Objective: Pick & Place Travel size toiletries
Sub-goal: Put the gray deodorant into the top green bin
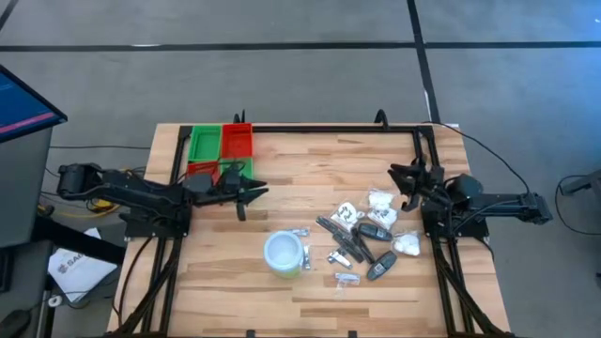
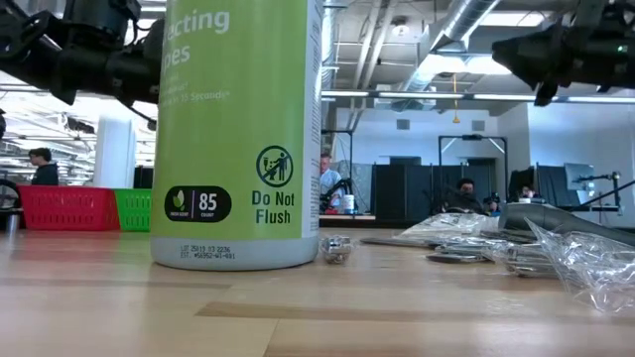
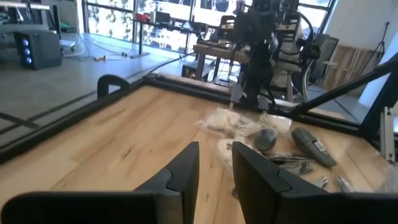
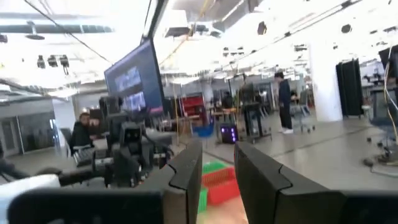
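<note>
- The travel size toiletries (image 1: 362,239) are seen scattered in a loose heap on the right half of the tabletop (image 1: 282,202), nearer the right edge than the front one.
- White lumpy packets (image 1: 380,200) lie at the heap's back and right side; these are judged soft and light, best pinched across a bulge rather than at a flat seam.
- Dark grey ovals (image 1: 380,266) and slim black sticks (image 1: 340,235) lie toward the middle and front; they are judged stiff, smooth and likely slippery, so a hold across the narrow width at mid-length is advised.
- Tiny clear sachets (image 1: 346,278) at the front of the heap are judged thin, crinkly and hard to lift flat; an edge would have to be caught.
- The left gripper (image 1: 252,192) is held above the tabletop just beside the red and green compartment tray (image 1: 221,150) near the back left corner, its fingers (image 3: 186,171) slightly parted on nothing.
- The right gripper (image 1: 404,176) is held up near the right edge, behind the heap, its fingers (image 4: 189,168) also a little apart and empty.
- A white wipes tub (image 1: 284,253) with a green side stands left of the heap.
</note>
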Motion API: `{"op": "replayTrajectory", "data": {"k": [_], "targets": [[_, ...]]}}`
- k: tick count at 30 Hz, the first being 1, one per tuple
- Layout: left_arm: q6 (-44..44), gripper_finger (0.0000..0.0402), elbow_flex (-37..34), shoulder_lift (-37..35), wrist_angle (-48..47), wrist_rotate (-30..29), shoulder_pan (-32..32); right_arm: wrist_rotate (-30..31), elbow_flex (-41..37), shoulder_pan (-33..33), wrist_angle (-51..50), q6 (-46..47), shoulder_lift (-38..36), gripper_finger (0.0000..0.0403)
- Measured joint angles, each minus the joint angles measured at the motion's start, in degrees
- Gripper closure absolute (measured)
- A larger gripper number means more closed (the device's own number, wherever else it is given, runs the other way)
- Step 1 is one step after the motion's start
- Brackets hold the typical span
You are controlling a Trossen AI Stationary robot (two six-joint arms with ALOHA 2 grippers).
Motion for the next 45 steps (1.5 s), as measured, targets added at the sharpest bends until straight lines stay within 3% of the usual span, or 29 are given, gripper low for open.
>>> {"op": "replayTrajectory", "data": {"k": [4, 12, 19, 26, 32, 39, 45], "targets": [[2.8, 0.0311, 2.5, 2.2, 0.1, 0.3, 0.4, 0.1, 1.1, -1.3, -1.4, 2.1, 0.6, 0.0317], [3.0, 0.0311, 5.6, 7.2, -0.1, 0.5, 3.1, -3.0, 14.4, 0.8, -30.2, 8.7, 9.0, 0.0322], [2.8, 0.0311, 7.0, 8.7, 0.4, 0.5, 3.1, -5.1, 25.6, 6.3, -53.6, 21.3, 24.4, 0.0320], [2.9, 0.0311, 7.0, 8.7, 1.2, 0.5, 3.0, -10.0, 30.5, 14.8, -54.6, 27.6, 42.5, 0.0302], [2.9, 0.0311, 7.0, 8.7, 1.4, 0.3, 3.0, -10.2, 35.6, 20.3, -58.2, 31.4, 58.3, 0.0248], [2.9, 0.0311, 7.0, 8.7, 2.0, 0.3, 3.0, -10.3, 45.2, 19.9, -68.9, 31.5, 72.5, 0.0174], [2.9, 0.0311, 7.0, 8.7, 2.1, 0.4, 3.0, -10.3, 47.6, 19.0, -72.0, 31.0, 80.7, 0.0154]]}}
